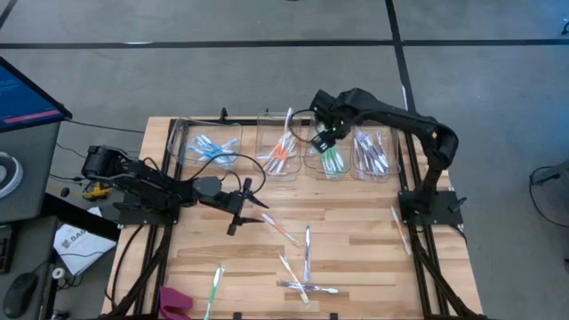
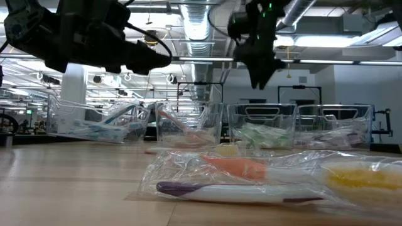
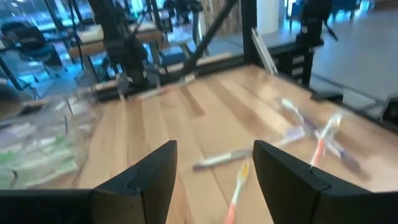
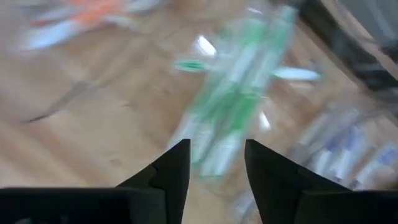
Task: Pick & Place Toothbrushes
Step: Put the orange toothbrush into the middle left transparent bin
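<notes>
Toothbrushes [image 1: 302,258] loose on worktop [image 1: 373,258]; green ones [image 1: 332,160] in clear bin [image 1: 327,171]. Right claw [image 1: 322,140] above that bin, fingers apart, apparently empty. Left claw [image 1: 252,199] wide, empty, over worktop.

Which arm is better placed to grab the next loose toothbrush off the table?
Probably the left. Its tool hangs open right beside the loose toothbrushes on the table, while the right tool is back over the bin of green brushes.

Bare worktop [image 1: 373,240] lies open at four o'clock; clear bins [image 1: 267,147] wall twelve, loose toothbrushes [image 1: 302,267] clutter six.
</notes>
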Tool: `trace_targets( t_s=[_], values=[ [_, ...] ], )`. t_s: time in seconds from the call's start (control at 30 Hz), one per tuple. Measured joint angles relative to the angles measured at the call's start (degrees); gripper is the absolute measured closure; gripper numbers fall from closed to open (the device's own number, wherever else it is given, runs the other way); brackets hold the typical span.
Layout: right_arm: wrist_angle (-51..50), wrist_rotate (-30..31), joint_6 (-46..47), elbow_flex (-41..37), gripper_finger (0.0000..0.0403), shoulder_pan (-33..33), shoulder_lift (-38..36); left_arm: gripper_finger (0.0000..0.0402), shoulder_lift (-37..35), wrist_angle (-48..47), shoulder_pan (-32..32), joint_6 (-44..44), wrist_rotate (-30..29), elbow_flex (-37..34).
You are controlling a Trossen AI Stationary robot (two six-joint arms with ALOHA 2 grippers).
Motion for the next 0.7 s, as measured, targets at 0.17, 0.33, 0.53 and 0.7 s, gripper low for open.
trace_targets(
  t_s=[0.17, 0.33, 0.53, 0.7],
  values=[
    [-0.49, -0.21, 3.40, 0.70, 0.0266, 10.18, -4.97, 0.0198, 0.07, -4.79, 0.00, 4.50, -1.66, -0.09],
    [-0.07, -0.26, 8.66, 0.74, 0.0274, 23.83, -8.30, 0.0198, 0.07, -4.91, 0.02, 4.72, -2.89, -0.09],
    [2.39, 0.08, 12.02, 0.64, 0.0273, 40.62, -8.18, 0.0198, 0.07, -5.51, 0.02, 2.76, -3.06, -0.07],
    [9.05, 1.48, 11.16, -0.46, 0.0274, 50.43, -4.89, 0.0198, 0.04, -6.39, -0.60, -1.82, -2.66, -0.07]
  ],
)
